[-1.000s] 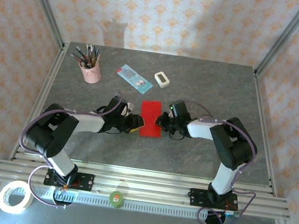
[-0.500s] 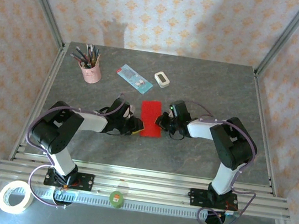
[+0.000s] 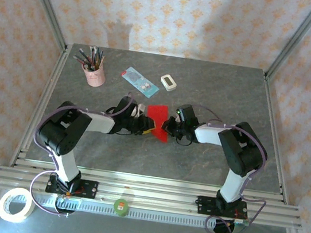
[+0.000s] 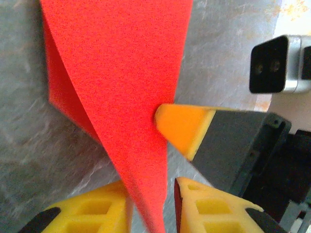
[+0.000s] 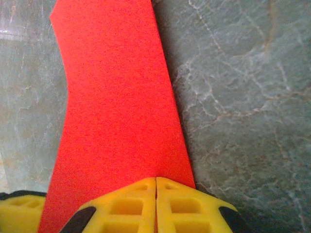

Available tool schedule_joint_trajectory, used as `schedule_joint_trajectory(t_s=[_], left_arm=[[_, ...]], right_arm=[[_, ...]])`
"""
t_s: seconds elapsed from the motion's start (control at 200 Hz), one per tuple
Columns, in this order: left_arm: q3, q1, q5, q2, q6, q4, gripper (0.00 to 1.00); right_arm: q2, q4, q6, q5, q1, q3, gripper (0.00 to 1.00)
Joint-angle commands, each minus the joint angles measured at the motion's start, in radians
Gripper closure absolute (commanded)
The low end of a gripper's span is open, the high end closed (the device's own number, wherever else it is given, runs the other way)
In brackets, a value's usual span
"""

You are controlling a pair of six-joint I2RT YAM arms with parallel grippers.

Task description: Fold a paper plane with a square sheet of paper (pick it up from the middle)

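The sheet of paper point(image 3: 158, 119) is bright red, longer than it is wide, and lies at the table's middle with its left side raised and twisted. My left gripper point(image 3: 146, 126) reaches it from the left. In the left wrist view the paper point(image 4: 121, 73) tapers down between my yellow fingers point(image 4: 102, 204), whose jaws stand a little apart, with grey table showing beside the paper. My right gripper point(image 3: 170, 125) is shut, its tips point(image 5: 155, 180) at the paper's point(image 5: 116, 107) right edge. Its orange fingertip point(image 4: 184, 128) touches the paper's right edge.
A pink cup of pens point(image 3: 93, 75), a light blue card point(image 3: 139, 81) and a small white block point(image 3: 168, 82) sit at the back of the table. A tape roll point(image 3: 15, 204) lies beyond the near rail at the left. Metal frame posts stand at the corners.
My left gripper has slid right onto the paper's left edge and its jaws have narrowed. The paper's left side has risen and twisted off the table. The right arm has stayed put.
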Motion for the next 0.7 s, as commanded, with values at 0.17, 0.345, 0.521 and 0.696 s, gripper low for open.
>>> schedule_joint_trajectory(t_s=[0.17,0.345,0.521,0.696], left_arm=[[0.011,0.046,0.037,0.057,-0.036,0.046,0.75],[-0.007,0.060,0.046,0.059,-0.051,0.070,0.75],[-0.003,0.069,0.050,0.067,-0.052,0.076,0.80],[-0.016,0.073,0.046,0.062,-0.051,0.070,0.91]], right_arm=[[0.018,-0.054,0.001,0.056,-0.009,-0.019,0.91],[0.014,-0.052,-0.001,0.057,-0.011,-0.016,0.91],[0.006,-0.050,-0.006,0.059,-0.013,-0.018,0.91],[-0.027,-0.004,-0.025,0.058,-0.016,-0.031,0.86]])
